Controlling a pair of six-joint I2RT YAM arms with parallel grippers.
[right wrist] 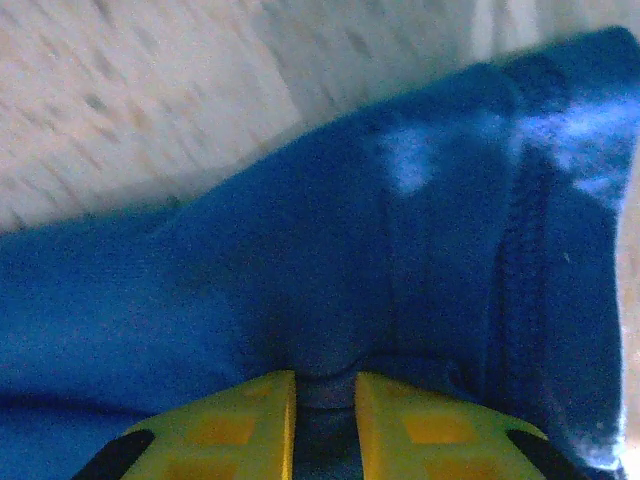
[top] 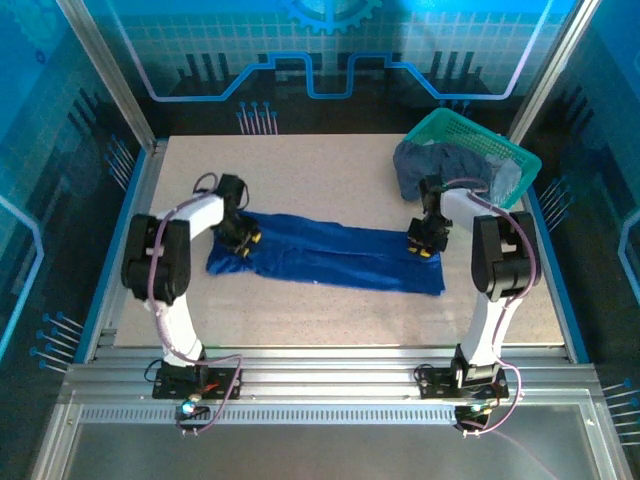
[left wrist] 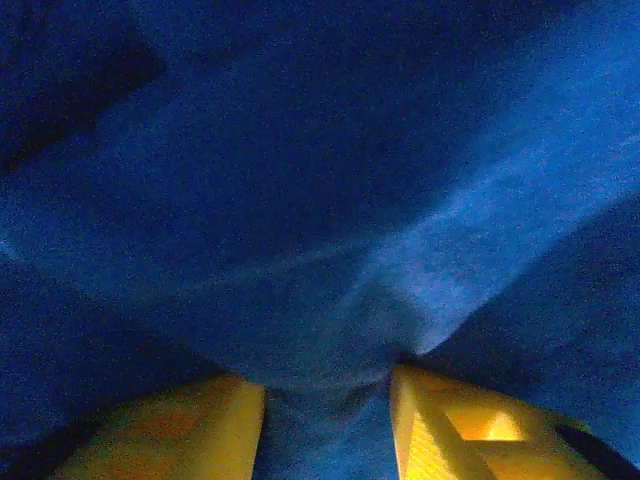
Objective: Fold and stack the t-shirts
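Teal basket [top: 520, 156] is noted upper right. Blue t-shirt [top: 330, 256] is spread mid-frame; its right end is pinched by the right hand [top: 424, 246]; left hand [top: 243, 240] is found part-open astride its left end, hold undeterminable.

A teal plastic mesh basket [top: 452, 122] sits at the far right corner of the speckled beige counter [top: 320, 170]. Aluminium rails [top: 330, 385] run along the counter's near edge, and blue patterned panels [top: 330, 50] stand behind it.
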